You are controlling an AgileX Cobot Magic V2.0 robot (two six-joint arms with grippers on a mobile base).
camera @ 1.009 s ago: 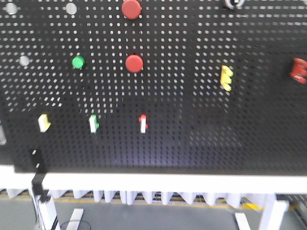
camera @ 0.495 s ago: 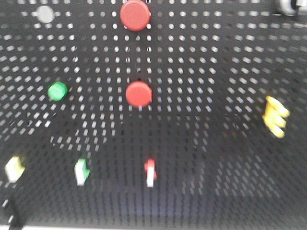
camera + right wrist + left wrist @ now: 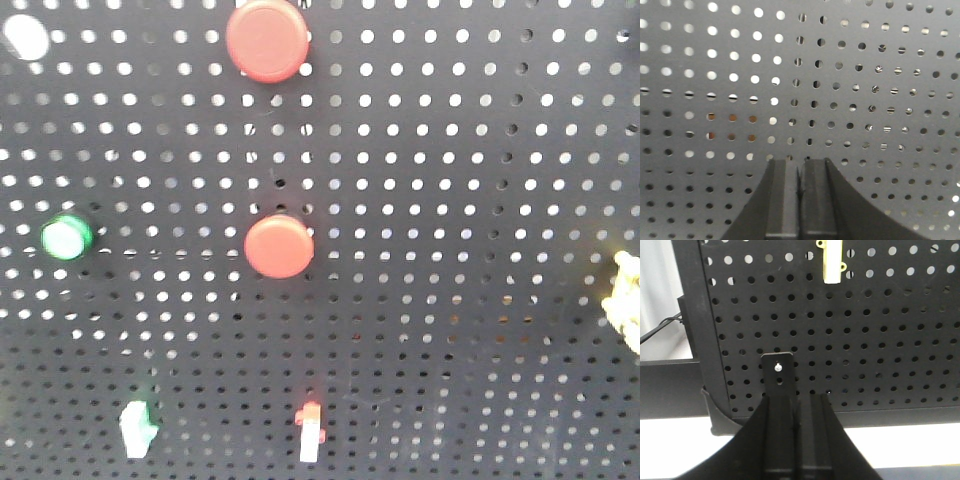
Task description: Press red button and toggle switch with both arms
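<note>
In the front view, two round red buttons sit on the black pegboard point(image 3: 470, 200), one at the top point(image 3: 265, 40) and one in the middle point(image 3: 279, 246). Below them is a white toggle switch with a red top point(image 3: 311, 432), with a green toggle switch point(image 3: 137, 428) to its left. Neither gripper shows in that view. My left gripper point(image 3: 796, 397) is shut and empty, facing the board's lower left corner, well below a pale yellow toggle switch point(image 3: 831, 262). The right gripper point(image 3: 800, 161) is also shut and empty, close to a bare stretch of pegboard point(image 3: 865, 75).
A green round button point(image 3: 66, 238) and a pale button point(image 3: 25, 37) are at the left of the board. A yellow part point(image 3: 627, 300) shows at the right edge. A black bracket point(image 3: 779, 372) stands just beyond the left fingertips. The white table edge point(image 3: 675, 440) runs under the board.
The front view has closed in on the board. The buttons and switches look much larger, and the table edge and floor have dropped out of view.
</note>
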